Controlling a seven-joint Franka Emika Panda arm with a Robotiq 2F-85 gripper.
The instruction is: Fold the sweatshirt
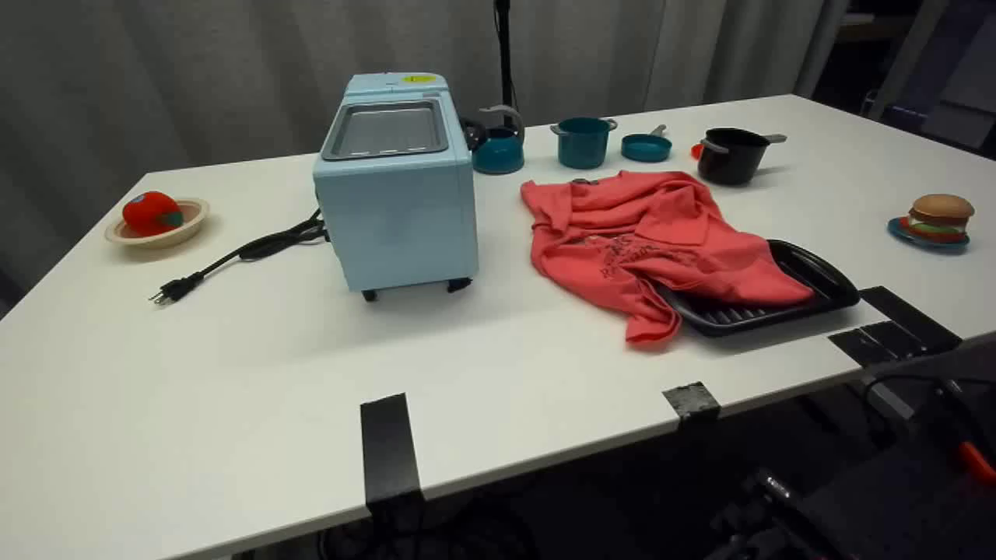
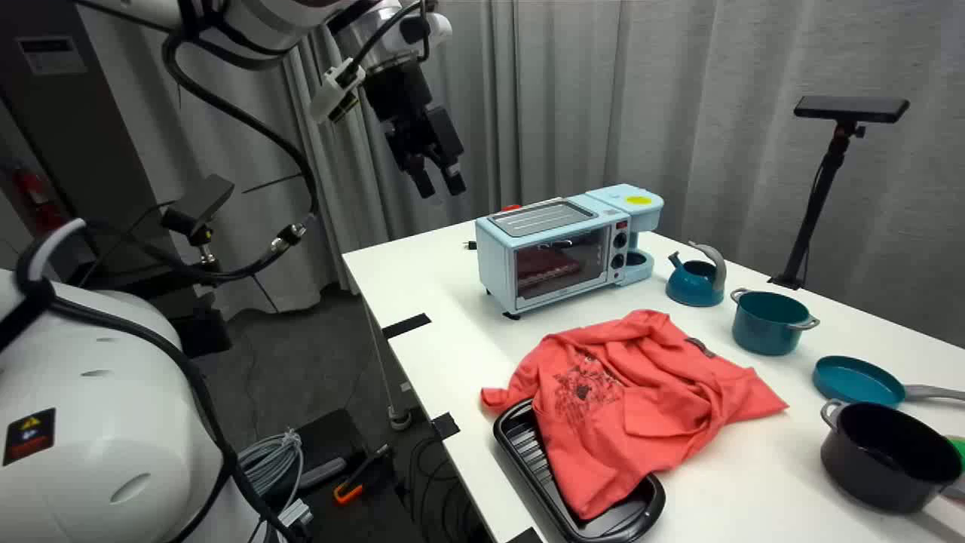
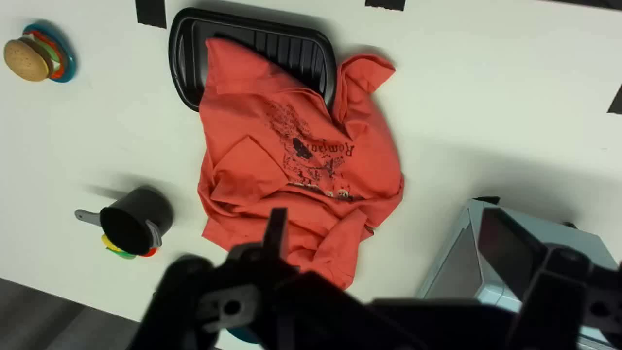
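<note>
The coral-red sweatshirt lies rumpled on the white table in both exterior views (image 1: 661, 233) (image 2: 626, 407). It also shows in the wrist view (image 3: 374, 141), with its dark print facing up and one corner folded over. Part of it lies over a black ridged tray (image 1: 817, 272), also seen in the wrist view (image 3: 296, 53). My gripper (image 2: 439, 186) is high above the table, well apart from the sweatshirt. In the wrist view its fingers (image 3: 386, 218) stand wide apart with nothing between them. The left finger hides a lower part of the cloth. The gripper does not show in the other exterior picture.
A light-blue oven (image 1: 397, 218) stands beside the sweatshirt, its cord (image 1: 257, 247) on the table. A kettle (image 2: 695, 283), teal pot (image 2: 767, 324), teal pan (image 2: 856, 379) and black pot (image 2: 886, 460) stand behind. A toy burger (image 1: 938, 216) and bowl (image 1: 159, 233) lie farther out.
</note>
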